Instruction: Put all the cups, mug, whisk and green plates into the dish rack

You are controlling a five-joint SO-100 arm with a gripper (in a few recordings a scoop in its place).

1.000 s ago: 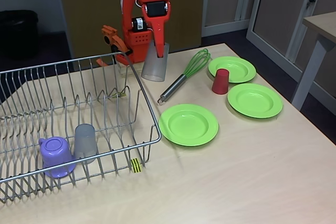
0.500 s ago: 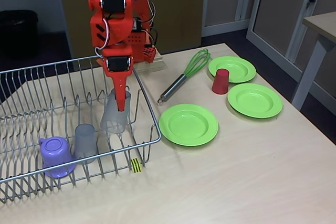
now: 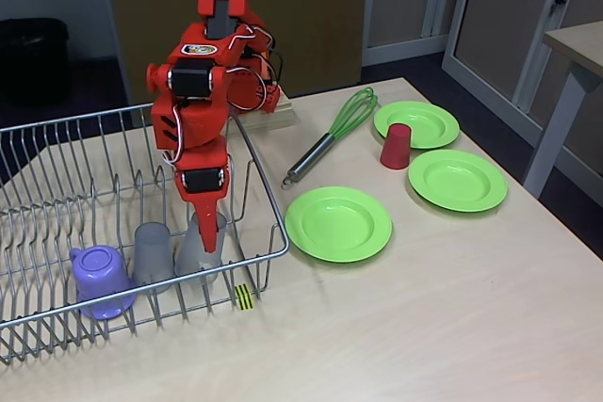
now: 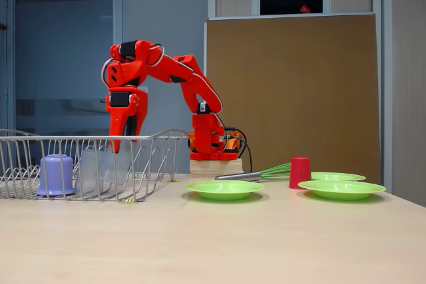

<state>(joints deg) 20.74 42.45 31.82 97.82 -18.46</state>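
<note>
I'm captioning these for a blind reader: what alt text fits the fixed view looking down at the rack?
An orange arm's claw holds a translucent grey tumbler inside the silver wire dish rack, beside another grey tumbler and a lilac mug. On the table wait three lime-green plates, a red cup and a green whisk.

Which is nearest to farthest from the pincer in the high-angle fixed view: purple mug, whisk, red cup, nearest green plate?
From the pincer, down in the dish rack:
1. Purple mug, in the rack, to the left.
2. Nearest green plate, on the table just right of the rack.
3. Whisk, up and to the right.
4. Red cup, farther right, beside the far plate.
</note>
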